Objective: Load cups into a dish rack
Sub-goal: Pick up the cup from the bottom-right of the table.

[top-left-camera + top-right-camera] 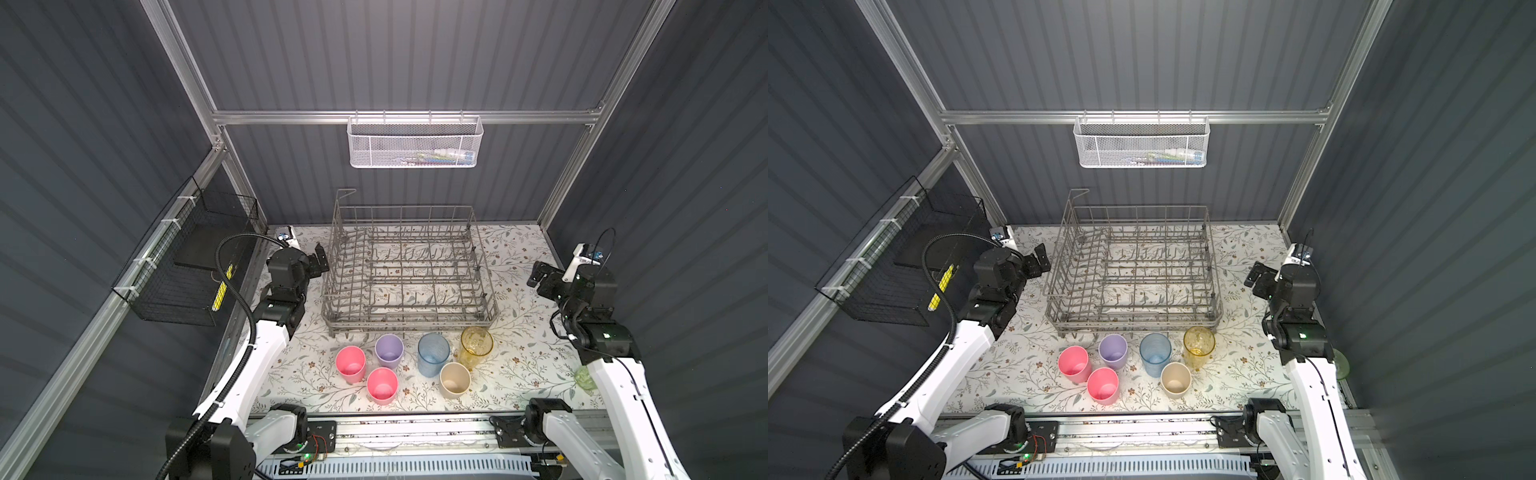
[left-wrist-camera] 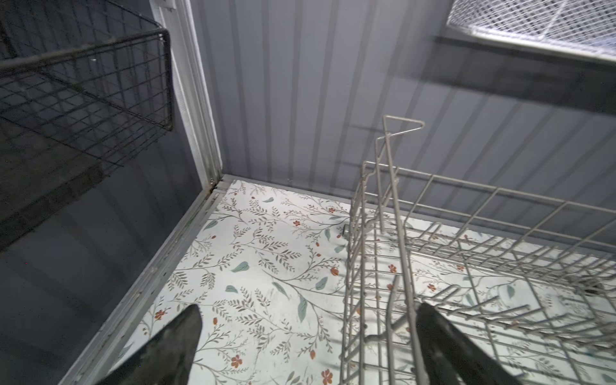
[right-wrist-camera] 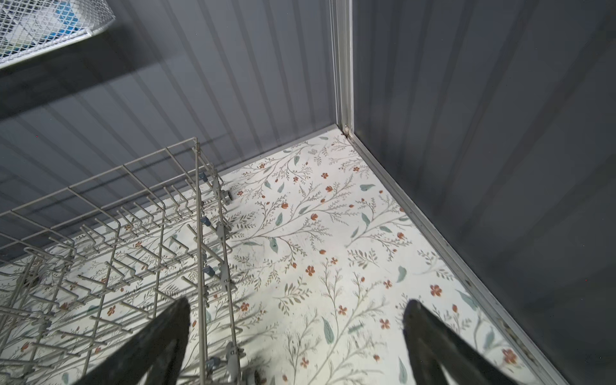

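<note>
Left gripper (image 1: pixel 323 259) is hovering just beside the left wall of the dish rack (image 1: pixel 407 321), fingers (image 2: pixel 173 346) spread wide and gripping nothing. In the left wrist view that wall's wires are showing in the gap between them. Right gripper (image 1: pixel 535 275) is also hanging released and empty, well apart from the rack's right wall, with a bare strip of table (image 1: pixel 519 299) in between.

The rack is sitting mid-table, back wall close to the rear panel. All seven cups are sitting outside it:
- Lilac cup (image 1: pixel 389 351), blue cup (image 1: pixel 433 354) and amber cup (image 1: pixel 476 345) are standing mouth-up near the rack's front wall, the amber one just beside the front right corner.
- Rear pink cup (image 1: pixel 351 363), front pink cup (image 1: pixel 382 385) and beige cup (image 1: pixel 455 379) are standing closer to the table's front edge, the two pink ones close together and the beige one well to their right.
- Pale green cup (image 1: pixel 585 378) is sitting at the table's right edge, mostly hidden behind the right arm — cannot tell its pose.

Open floor is lying on both sides of the cup cluster, wider on the right. Black wire basket (image 1: pixel 187 266) is hanging off the left wall beside the left arm, and white mesh basket (image 1: pixel 415 143) is hanging high above the rack.
</note>
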You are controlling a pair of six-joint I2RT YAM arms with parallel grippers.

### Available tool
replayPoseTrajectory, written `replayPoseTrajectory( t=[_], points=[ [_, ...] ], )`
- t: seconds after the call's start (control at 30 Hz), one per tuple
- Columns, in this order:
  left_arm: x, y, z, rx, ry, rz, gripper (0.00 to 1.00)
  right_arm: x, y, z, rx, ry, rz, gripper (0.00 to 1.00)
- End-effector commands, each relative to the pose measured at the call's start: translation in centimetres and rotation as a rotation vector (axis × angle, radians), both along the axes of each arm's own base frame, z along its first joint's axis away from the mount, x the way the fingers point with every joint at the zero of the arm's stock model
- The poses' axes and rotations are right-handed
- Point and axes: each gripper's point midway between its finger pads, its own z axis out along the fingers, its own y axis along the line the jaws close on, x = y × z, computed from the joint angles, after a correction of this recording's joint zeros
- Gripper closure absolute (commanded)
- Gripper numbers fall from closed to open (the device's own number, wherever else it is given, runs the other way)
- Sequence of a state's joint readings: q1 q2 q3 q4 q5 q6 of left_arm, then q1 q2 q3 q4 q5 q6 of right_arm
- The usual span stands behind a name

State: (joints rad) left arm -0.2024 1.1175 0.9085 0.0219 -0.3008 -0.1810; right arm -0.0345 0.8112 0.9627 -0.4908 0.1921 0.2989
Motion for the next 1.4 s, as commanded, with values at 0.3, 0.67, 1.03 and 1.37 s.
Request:
replayPoseTrajectory(
  t=[0.3, 0.67, 1.03, 1.37],
  points=[
    [0.3, -5.0, 1.2, -0.126, -0.025, -0.212, 0.00, -9.8, -0.9, -3.8, 0.186, 0.399, -0.145, 0.01],
    [0.8, -7.4, 0.3, -0.190, 0.001, -0.316, 0.00, -13.9, -3.3, -7.5, 0.245, 0.476, -0.342, 0.01],
    [2.2, -8.4, -0.1, -0.191, 0.045, -0.340, 0.00, -14.0, -5.1, -7.8, 0.247, 0.415, -0.456, 0.01],
    [2.9, -10.4, -2.1, -0.250, 0.097, -0.408, 0.00, -15.8, -5.8, -9.0, 0.297, 0.400, -0.587, 0.01]
  ],
)
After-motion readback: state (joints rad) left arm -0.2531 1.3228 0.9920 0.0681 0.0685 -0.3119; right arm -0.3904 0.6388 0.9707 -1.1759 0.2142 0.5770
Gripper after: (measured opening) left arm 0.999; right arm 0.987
